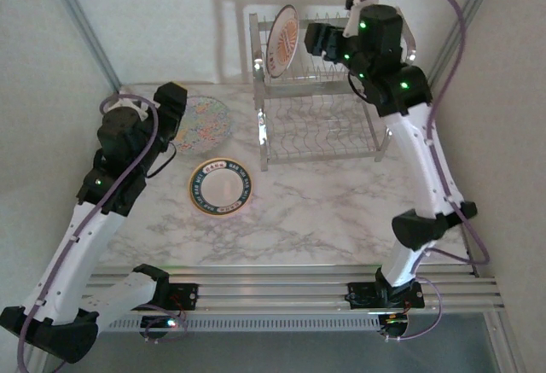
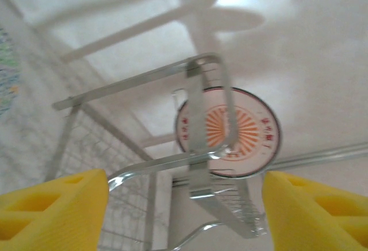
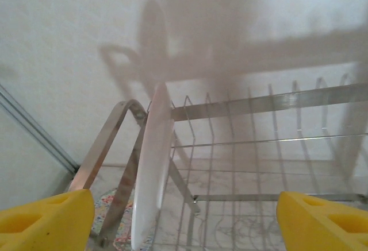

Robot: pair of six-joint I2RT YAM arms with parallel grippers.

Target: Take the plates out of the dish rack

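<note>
A white plate with an orange sunburst stands on edge at the left end of the chrome dish rack, upper tier, its face turned left; the rack runs left to right along the back wall. Left gripper and right gripper both gape wide, empty

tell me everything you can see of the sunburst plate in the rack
The sunburst plate is round and white and looks like glazed ceramic, with orange rays fanning from its centre, small reddish marks around them and a thin dark rim line. It stands on edge, nearly upright, at the left end of the top tier of the dish rack, face turned left. From the right wrist view it is edge-on, its back plain white. Only the rack's wires seem to touch it.
</note>
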